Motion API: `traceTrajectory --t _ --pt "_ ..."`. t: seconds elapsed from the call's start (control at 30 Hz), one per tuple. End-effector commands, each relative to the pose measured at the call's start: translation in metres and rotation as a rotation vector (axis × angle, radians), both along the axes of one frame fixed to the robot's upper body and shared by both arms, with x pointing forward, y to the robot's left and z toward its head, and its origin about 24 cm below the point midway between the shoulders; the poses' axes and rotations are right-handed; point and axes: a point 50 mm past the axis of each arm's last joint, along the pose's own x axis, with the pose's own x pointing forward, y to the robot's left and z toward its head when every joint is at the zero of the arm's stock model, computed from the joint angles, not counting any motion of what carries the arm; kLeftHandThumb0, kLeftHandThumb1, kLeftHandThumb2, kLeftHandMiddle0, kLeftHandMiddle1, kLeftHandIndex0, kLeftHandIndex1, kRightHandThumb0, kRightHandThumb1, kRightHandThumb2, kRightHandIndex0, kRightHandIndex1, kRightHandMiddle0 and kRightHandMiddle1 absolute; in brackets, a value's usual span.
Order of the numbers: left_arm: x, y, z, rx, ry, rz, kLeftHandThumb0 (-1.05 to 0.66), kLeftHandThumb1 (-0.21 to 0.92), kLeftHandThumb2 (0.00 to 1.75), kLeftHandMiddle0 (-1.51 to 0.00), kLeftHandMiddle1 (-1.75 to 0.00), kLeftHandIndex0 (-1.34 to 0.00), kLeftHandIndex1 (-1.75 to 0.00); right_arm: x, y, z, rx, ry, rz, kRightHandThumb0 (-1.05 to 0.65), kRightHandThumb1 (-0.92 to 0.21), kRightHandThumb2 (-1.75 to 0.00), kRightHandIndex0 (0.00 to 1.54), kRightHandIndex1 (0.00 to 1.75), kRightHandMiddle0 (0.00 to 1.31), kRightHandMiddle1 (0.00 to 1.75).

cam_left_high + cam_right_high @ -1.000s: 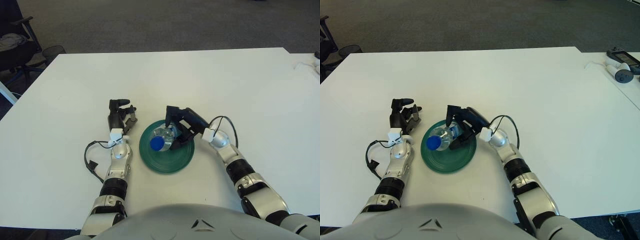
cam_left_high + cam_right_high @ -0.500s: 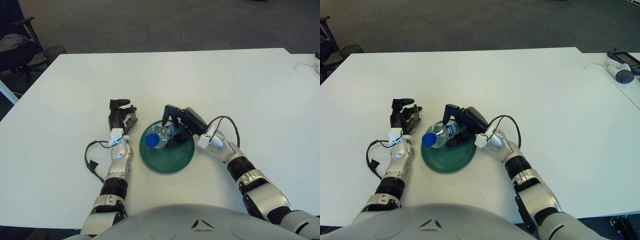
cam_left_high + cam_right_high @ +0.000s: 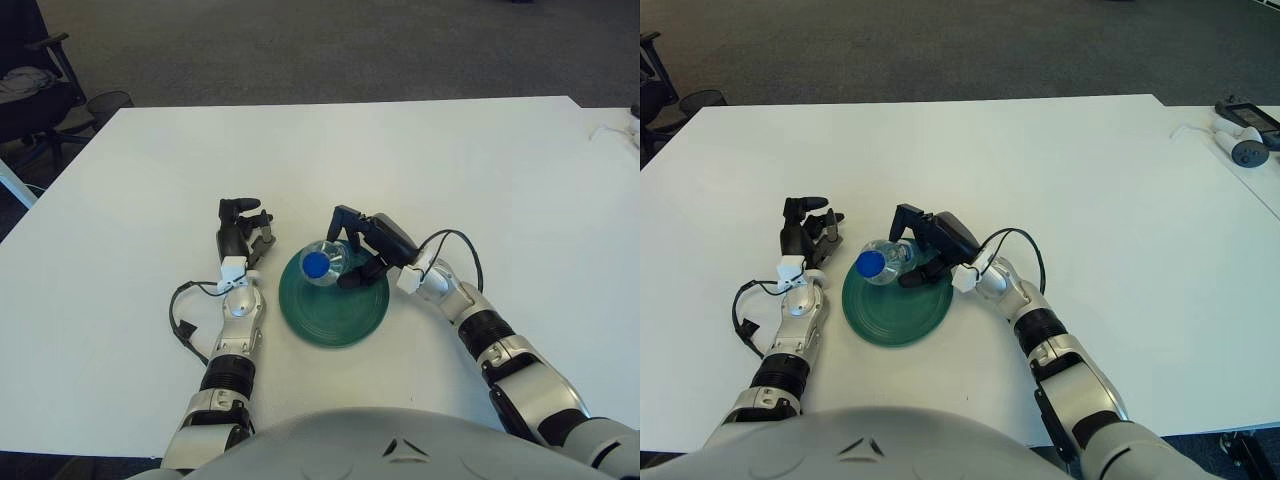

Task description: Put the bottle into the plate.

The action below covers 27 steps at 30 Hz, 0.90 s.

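A white table (image 3: 420,160) fills most of the frame. Just below its centre lies a green plate (image 3: 335,318). At the plate's upper edge the right hand (image 3: 368,246) has its fingers wrapped around a clear bottle (image 3: 327,262), blue cap toward the camera, over the rim. The left hand (image 3: 240,236) shows left of the plate, fingers loosely curled, holding nothing.
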Motion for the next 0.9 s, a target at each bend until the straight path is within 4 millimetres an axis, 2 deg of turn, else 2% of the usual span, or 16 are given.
traceTrajectory --t 0.0,0.03,0.07,0.1,0.2,0.23,0.27,0.3,0.33,0.37,0.43,0.53,0.63,0.87 --pt "-0.026 0.002 -0.032 -0.004 0.153 0.007 -0.37 0.75 0.76 -0.61 -1.18 -0.30 -1.75 0.001 -0.005 -0.001 -0.074 -0.043 -0.004 -0.42 -0.57 -0.99 0.34 1.75 0.42 1.75" --pt "-0.026 0.002 -0.032 -0.004 0.154 0.006 -0.37 0.75 0.76 -0.61 -1.18 -0.30 -1.75 0.002 -0.006 0.000 -0.079 -0.054 -0.010 -0.57 -0.66 -0.82 0.24 1.68 0.29 1.72" --pt "-0.026 0.002 -0.032 -0.003 0.154 0.005 -0.37 0.75 0.76 -0.61 -1.18 -0.29 -1.75 0.002 -0.007 0.000 -0.093 -0.067 -0.017 -0.62 -0.71 -0.74 0.21 1.65 0.24 1.72" --pt "-0.026 0.002 -0.032 -0.002 0.155 0.005 -0.37 0.75 0.76 -0.61 -1.18 -0.29 -1.75 0.002 -0.008 0.001 -0.102 -0.076 -0.022 -0.71 -0.78 -0.60 0.14 1.49 0.15 1.63" --pt "-0.027 0.002 -0.032 -0.003 0.156 0.005 -0.37 0.75 0.76 -0.61 -1.19 -0.29 -1.75 0.003 -0.011 0.000 -0.154 -0.110 -0.029 -0.82 -0.88 -0.44 0.05 1.16 0.05 1.38" --pt "-0.027 0.002 -0.032 -0.003 0.156 0.005 -0.37 0.75 0.76 -0.61 -1.18 -0.29 -1.75 0.002 -0.012 0.000 -0.175 -0.122 -0.030 -0.86 -0.89 -0.44 0.03 0.88 0.03 1.12" --pt "-0.027 0.002 -0.032 -0.004 0.156 0.006 -0.37 0.75 0.76 -0.61 -1.18 -0.29 -1.75 0.003 -0.013 0.000 -0.209 -0.138 -0.028 -0.88 -0.90 -0.44 0.02 0.77 0.03 1.02" --pt "-0.027 0.002 -0.032 -0.005 0.156 0.007 -0.37 0.76 0.75 -0.61 -1.18 -0.29 -1.75 0.003 -0.014 0.000 -0.233 -0.150 -0.027 -0.91 -0.91 -0.48 0.02 0.54 0.02 0.78" --pt "-0.027 0.002 -0.032 -0.005 0.156 0.008 -0.37 0.76 0.75 -0.61 -1.18 -0.29 -1.75 0.003 -0.014 0.000 -0.245 -0.157 -0.027 -0.94 -0.91 -0.50 0.01 0.38 0.01 0.62" --pt "-0.027 0.002 -0.032 -0.006 0.156 0.009 -0.37 0.76 0.75 -0.61 -1.18 -0.29 -1.75 0.003 -0.015 0.000 -0.265 -0.164 -0.024 -0.95 -0.91 -0.50 0.01 0.32 0.01 0.56" --pt "-0.027 0.002 -0.032 -0.007 0.154 0.013 -0.37 0.76 0.75 -0.60 -1.18 -0.29 -1.75 0.003 -0.016 0.001 -0.302 -0.176 -0.014 -1.00 -0.92 -0.57 0.00 0.13 0.00 0.31" --pt "-0.026 0.002 -0.031 -0.007 0.149 0.021 -0.37 0.76 0.74 -0.61 -1.18 -0.29 -1.75 0.003 -0.017 0.003 -0.336 -0.188 -0.001 -1.03 -0.92 -0.62 0.00 0.04 0.00 0.13" --pt "-0.026 0.002 -0.030 0.000 0.144 0.030 -0.37 0.76 0.74 -0.61 -1.18 -0.29 -1.75 0.003 -0.018 0.004 -0.360 -0.190 0.018 -1.04 -0.92 -0.66 0.00 0.01 0.00 0.05" --pt "-0.025 0.000 -0.029 0.001 0.130 0.025 -0.37 0.75 0.76 -0.63 -1.16 -0.29 -1.75 0.002 -0.019 0.006 -0.368 -0.184 0.033 -1.05 -0.92 -0.69 0.00 0.00 0.00 0.00"
